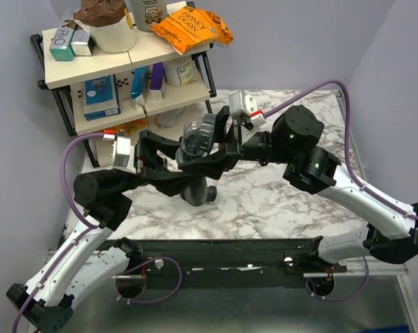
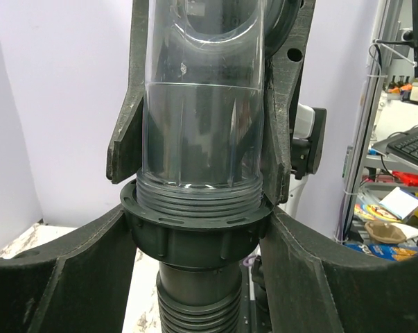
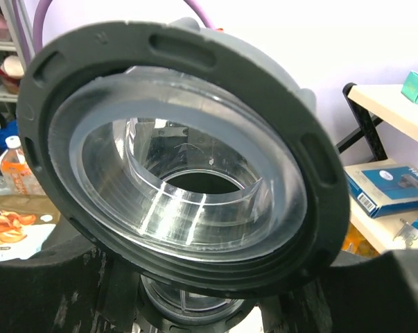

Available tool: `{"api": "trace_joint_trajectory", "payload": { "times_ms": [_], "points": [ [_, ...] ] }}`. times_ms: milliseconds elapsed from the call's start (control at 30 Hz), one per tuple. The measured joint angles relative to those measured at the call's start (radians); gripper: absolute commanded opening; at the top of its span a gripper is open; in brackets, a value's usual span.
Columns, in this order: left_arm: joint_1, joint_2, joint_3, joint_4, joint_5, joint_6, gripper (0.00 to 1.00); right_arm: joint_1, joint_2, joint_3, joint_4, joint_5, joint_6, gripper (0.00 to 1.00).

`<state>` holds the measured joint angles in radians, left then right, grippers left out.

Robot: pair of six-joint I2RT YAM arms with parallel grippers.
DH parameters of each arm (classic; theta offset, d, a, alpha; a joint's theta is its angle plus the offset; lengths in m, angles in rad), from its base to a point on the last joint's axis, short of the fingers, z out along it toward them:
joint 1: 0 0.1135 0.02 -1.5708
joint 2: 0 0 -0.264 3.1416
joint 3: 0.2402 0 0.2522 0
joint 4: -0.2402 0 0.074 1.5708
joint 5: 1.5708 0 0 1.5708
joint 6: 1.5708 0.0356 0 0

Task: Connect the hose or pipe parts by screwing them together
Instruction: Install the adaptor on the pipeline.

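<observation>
Clear pipe [image 2: 202, 104]: threads are sitting only partly inside the collar nut [image 2: 195, 232], so risk = pipe tilting & cross-threading, or nut slipping in the grip & joint popping apart mid-air. Ribbed hose [image 2: 198, 312] is hanging just below the nut. L gripper [image 2: 198, 216] is clamping the nut from both sides. R gripper [image 2: 200, 170] is pinching the pipe just above the nut, fingers [image 2: 129, 139] hugging its walls.
</observation>
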<state>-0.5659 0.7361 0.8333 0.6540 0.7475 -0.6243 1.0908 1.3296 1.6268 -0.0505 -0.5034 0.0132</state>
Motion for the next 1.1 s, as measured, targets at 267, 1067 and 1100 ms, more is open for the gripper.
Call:
{"api": "trace_joint_trajectory", "payload": {
  "times_ms": [267,1067,1100],
  "points": [
    [-0.004,0.010,0.003,-0.057,-0.087,0.055,0.00,0.014,0.003,0.000,-0.016,0.195,0.044,0.01],
    [0.001,0.035,0.010,-0.181,-0.422,0.303,0.00,0.270,0.429,0.584,-0.372,1.467,0.047,0.49],
    [0.001,0.035,0.010,-0.182,-0.423,0.304,0.00,0.272,0.435,0.595,-0.381,1.476,0.050,0.57]
  ]
}}
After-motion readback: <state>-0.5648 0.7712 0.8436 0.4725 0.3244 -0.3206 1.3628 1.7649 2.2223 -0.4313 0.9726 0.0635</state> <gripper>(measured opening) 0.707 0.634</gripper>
